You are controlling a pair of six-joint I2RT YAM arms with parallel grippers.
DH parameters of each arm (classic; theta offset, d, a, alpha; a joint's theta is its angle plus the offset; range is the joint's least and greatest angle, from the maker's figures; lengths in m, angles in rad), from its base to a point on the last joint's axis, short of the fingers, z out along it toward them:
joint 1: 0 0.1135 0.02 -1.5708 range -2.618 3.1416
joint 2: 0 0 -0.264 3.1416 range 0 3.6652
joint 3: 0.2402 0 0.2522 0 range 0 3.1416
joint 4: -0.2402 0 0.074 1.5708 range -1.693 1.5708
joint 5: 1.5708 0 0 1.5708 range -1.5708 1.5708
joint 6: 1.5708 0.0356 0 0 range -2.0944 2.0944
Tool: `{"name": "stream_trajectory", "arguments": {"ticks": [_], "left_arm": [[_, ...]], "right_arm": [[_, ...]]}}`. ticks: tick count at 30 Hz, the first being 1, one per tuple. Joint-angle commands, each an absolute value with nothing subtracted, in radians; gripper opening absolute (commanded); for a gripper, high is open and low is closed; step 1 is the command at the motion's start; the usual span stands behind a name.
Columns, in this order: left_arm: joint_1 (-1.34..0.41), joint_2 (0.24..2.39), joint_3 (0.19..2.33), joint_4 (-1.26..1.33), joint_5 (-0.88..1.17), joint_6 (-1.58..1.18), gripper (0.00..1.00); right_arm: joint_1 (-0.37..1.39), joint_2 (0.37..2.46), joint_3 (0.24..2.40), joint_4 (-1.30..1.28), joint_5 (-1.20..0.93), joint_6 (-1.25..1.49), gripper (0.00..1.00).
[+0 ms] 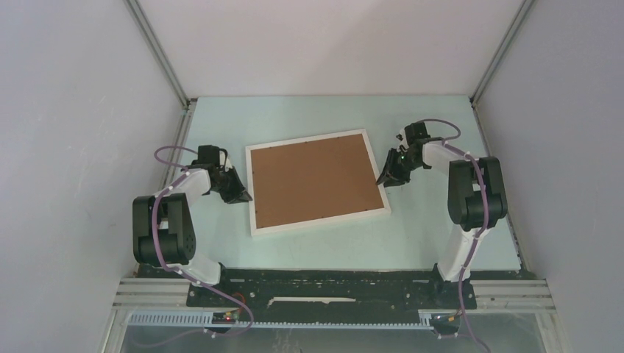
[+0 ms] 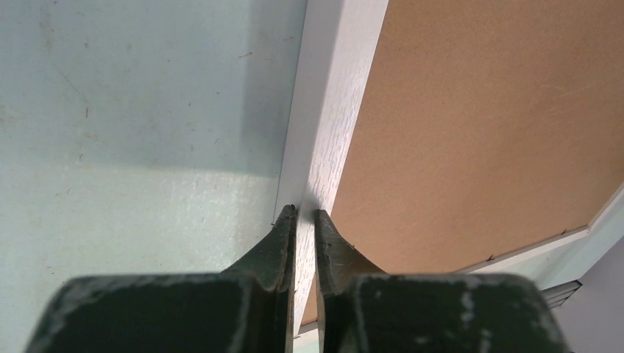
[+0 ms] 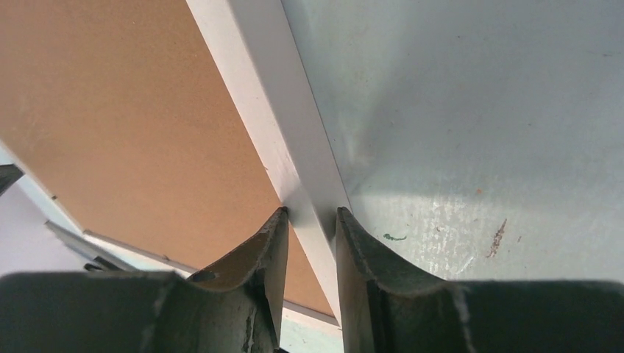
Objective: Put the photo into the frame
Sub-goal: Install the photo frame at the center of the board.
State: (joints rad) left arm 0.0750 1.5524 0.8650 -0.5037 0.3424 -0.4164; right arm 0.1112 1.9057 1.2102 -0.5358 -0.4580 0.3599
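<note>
The right claw (image 3: 310,213) straddles the white rail of the frame (image 3: 261,88), one finger pressed to each side. The left claw (image 2: 305,212) is nearly closed, with only a slit between its tips at the frame's opposite rail; I cannot tell whether it pinches anything. The frame lies flat, back up, on the table (image 1: 412,235), with a brown board (image 1: 316,180) filling it.

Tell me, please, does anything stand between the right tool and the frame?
Nothing visible does. The right tool has the white rim of the frame between its fingers, at the frame's right edge, with no gap that shows. The brown backing board lies inside the rim, not in the way.
</note>
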Motion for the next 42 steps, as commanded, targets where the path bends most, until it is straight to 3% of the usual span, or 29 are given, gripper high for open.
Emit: {"name": "stream_trajectory", "arguments": {"ticks": [1,20,25,30,42], "left_arm": [[0.05,1.531,0.861,-0.482,0.41,-0.414,0.04],[0.05,1.516,0.855,-0.479,0.416,-0.414,0.04],[0.05,1.51,0.853,-0.479,0.42,-0.413,0.04],[0.049,1.508,0.853,-0.479,0.421,-0.412,0.04],[0.048,1.514,0.867,-0.495,0.388,-0.398,0.04]], "right_arm": [[0.208,1.924,1.202,-0.606,-0.34,0.348,0.36],[0.368,1.986,1.313,-0.772,-0.038,0.411,0.31],[0.304,1.887,1.321,-0.651,-0.372,0.385,0.44],[0.168,1.824,1.337,-0.497,-0.586,0.416,0.67],[0.108,2.089,1.62,-0.531,-0.574,0.378,0.66]]}}
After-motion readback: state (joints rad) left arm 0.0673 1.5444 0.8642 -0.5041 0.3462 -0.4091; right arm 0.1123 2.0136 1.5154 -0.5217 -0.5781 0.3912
